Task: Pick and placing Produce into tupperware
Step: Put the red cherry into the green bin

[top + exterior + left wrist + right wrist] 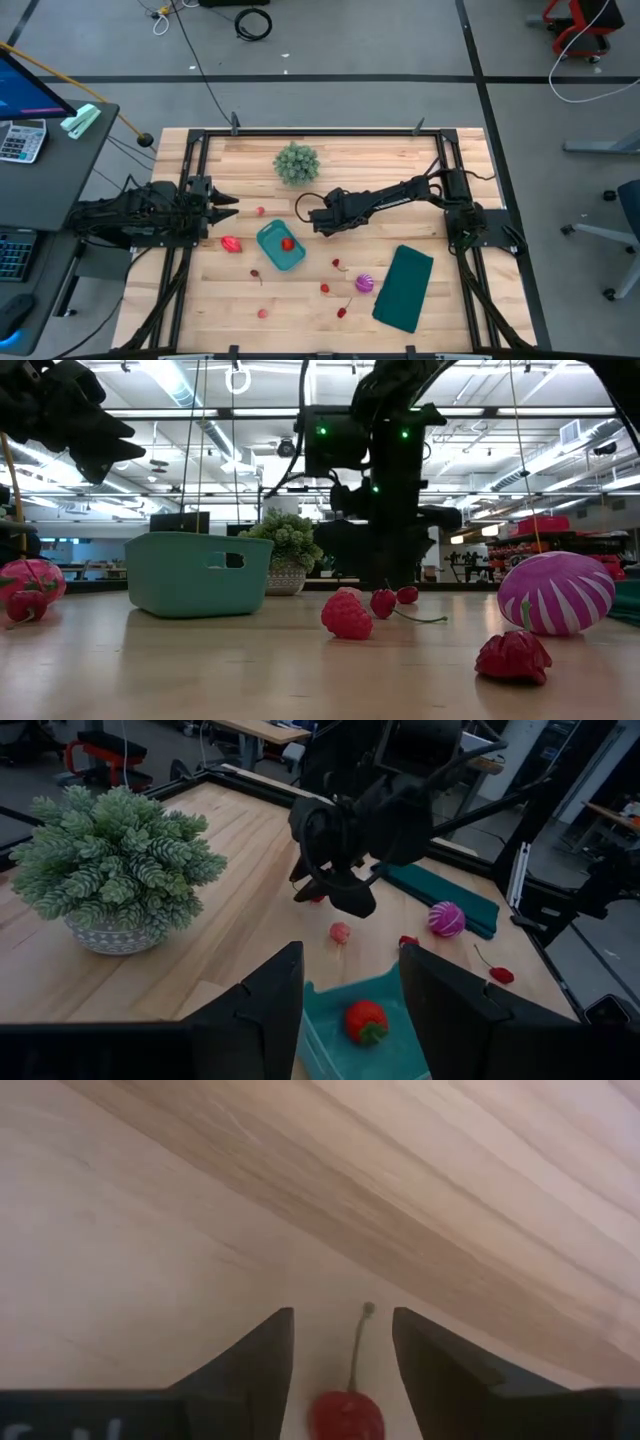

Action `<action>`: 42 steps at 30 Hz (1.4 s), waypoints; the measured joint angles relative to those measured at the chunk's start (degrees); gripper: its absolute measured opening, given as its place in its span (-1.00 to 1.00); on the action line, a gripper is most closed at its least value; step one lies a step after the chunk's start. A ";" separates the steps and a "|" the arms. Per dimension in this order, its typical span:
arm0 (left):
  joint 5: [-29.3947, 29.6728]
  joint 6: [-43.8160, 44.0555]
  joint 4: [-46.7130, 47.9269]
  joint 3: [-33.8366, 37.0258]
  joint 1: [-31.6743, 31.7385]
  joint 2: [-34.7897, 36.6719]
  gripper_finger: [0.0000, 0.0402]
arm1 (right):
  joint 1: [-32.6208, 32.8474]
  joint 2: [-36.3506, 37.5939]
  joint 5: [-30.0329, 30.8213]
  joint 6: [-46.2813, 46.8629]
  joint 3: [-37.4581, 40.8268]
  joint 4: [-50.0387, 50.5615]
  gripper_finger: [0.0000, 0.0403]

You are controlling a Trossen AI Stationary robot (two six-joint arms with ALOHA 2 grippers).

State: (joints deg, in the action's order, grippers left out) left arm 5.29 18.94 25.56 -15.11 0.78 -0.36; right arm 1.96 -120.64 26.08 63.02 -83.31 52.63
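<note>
The teal tupperware (280, 246) sits at the table's middle with one red strawberry (288, 243) inside; it also shows in the left wrist view (330, 1040) and the low view (200, 572). Small red produce lies scattered around it, with a purple striped piece (364, 283) toward the near right. My right gripper (320, 222) points down just right of the tub, open. A red cherry (346, 1418) lies between its fingers on the wood, stem (357, 1345) pointing away, with a gap on each side. My left gripper (224, 207) hovers open left of the tub (350, 1010).
A spiky green potted plant (296, 163) stands toward the far edge. A flat dark-green slab (405, 288) lies near right. Loose red pieces lie at the tub's left (232, 243) and along the near side (325, 288). Black frame rails border the table.
</note>
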 joint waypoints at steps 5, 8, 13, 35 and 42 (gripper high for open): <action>-0.01 0.00 -0.02 0.00 0.00 0.00 -0.13 | -0.11 0.00 0.26 -0.04 1.25 -0.36 -0.12; 0.01 -0.01 -0.02 0.00 0.00 0.00 -0.14 | -0.13 0.00 0.35 -0.12 1.24 -0.51 -0.15; 0.01 -0.01 -0.01 0.00 0.01 0.00 -0.14 | -0.22 0.00 0.34 -0.22 1.25 -0.66 -0.29; 0.01 0.00 -0.02 0.00 0.02 0.00 -0.14 | 0.27 2.06 0.59 -17.17 0.79 -24.61 -0.96; 0.00 -0.03 -0.02 0.00 0.02 0.00 -0.14 | 3.63 5.73 0.33 -27.64 0.33 -41.45 -0.96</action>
State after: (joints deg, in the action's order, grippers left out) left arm 5.28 18.91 25.54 -15.11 0.80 -0.36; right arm 5.58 -114.91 26.41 35.38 -82.98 11.18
